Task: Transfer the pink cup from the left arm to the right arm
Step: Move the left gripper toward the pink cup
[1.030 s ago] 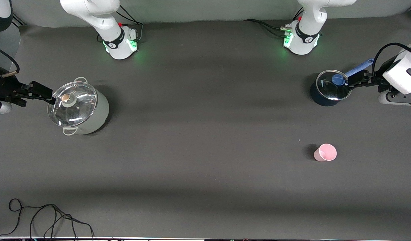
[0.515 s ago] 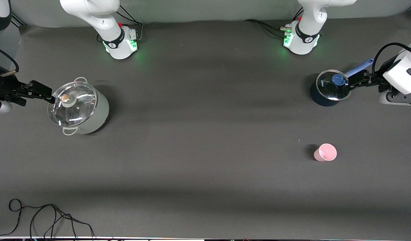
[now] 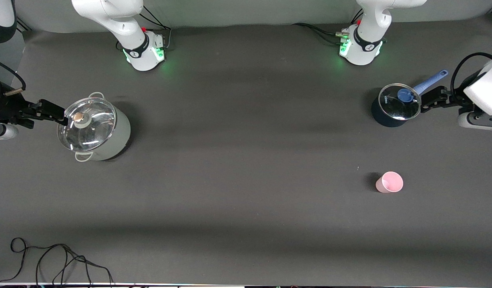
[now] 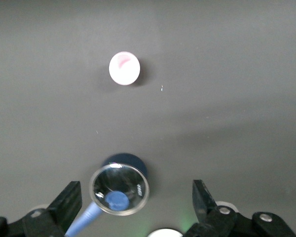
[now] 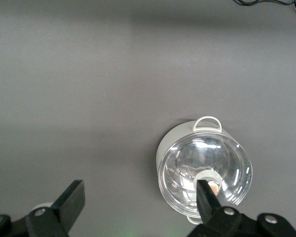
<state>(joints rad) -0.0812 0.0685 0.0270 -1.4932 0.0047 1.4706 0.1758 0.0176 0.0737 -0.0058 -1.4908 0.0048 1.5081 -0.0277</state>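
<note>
While nothing is held: both hands are empty and the pink cup stands untouched.
Left hand (image 3: pixel 426 100): released, its fingers (image 4: pixel 69 200) spread wide in the left wrist view; it hovers up in the air just beside the saucepan's rim, at the left arm's end of the surface.
Right hand (image 3: pixel 55 113): also spread wide and empty; it hovers at the edge of the big pot's glass lid, and this arm waits.
Saucepan (image 3: pixel 392 108): dark, glass-lidded, with a blue handle (image 3: pixel 430 82); it is not the task's thing.
Big pot (image 3: pixel 95 130): pale, two small loop handles, glass lid, toward the right arm's end.
Pink cup (image 3: pixel 389 182): alone on the dark surface (image 3: pixel 246 168), nearer the front camera than the saucepan and well apart from it.
Cup's axis: upright, long axis vertical, open mouth up, narrow base down.
Handling, as a judgement: thin plastic, very light, smooth and a little slippery, likely to flex or tip under a hard or off-centre squeeze.
Where to hold: across the wall, low on the body, so the rim end stays free for the right hand.
Cable (image 3: pixel 49 260): loose black loops at the surface's near edge, clear of the work.
</note>
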